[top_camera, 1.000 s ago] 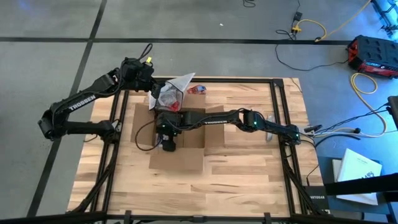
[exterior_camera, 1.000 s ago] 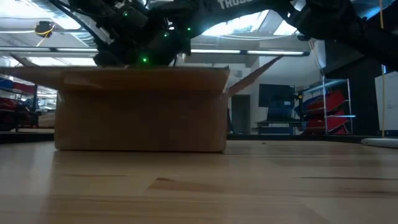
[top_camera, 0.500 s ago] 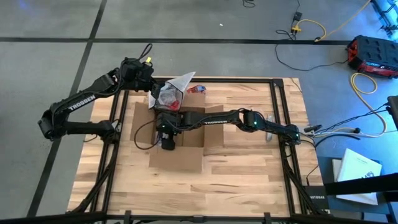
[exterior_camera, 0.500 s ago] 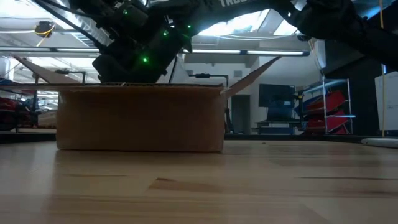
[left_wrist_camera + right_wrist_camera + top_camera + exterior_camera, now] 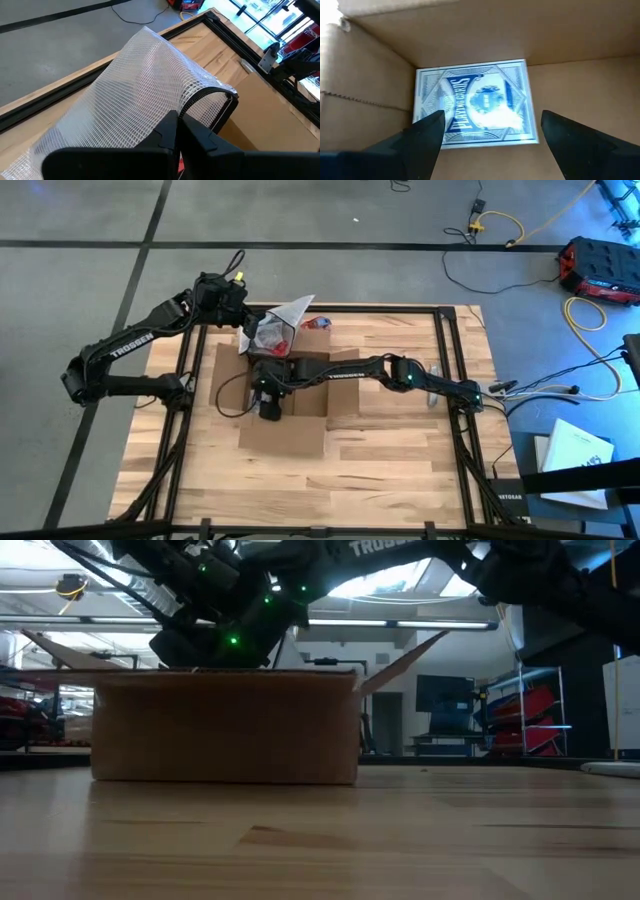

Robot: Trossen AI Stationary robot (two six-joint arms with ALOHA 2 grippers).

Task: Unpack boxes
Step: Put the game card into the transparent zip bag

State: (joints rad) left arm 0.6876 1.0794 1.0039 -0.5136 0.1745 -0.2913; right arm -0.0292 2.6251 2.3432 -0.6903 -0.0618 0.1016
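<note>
Box [image 5: 285, 395] flat on desk [image 5: 400, 450], flaps open, directly under right hand [image 5: 487, 142]. Right hand lowered inside, fingers [image 5: 427, 132] spread wide, gripping nothing; blue playing-card pack [image 5: 477, 102] lying between and just beyond them on box floor. Left hand [image 5: 177, 137] clamped shut on clear mesh bag [image 5: 135, 95], held beside box's far flap. Risks: fingers sliding off flat pack pressed near box wall; fingertip catching cardboard and dragging or tipping box; bag sagging across opening, fouling withdrawal.

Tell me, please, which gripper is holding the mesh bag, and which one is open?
The left gripper is shut on the mesh bag. The right gripper is open inside the box, over a blue card pack.
</note>
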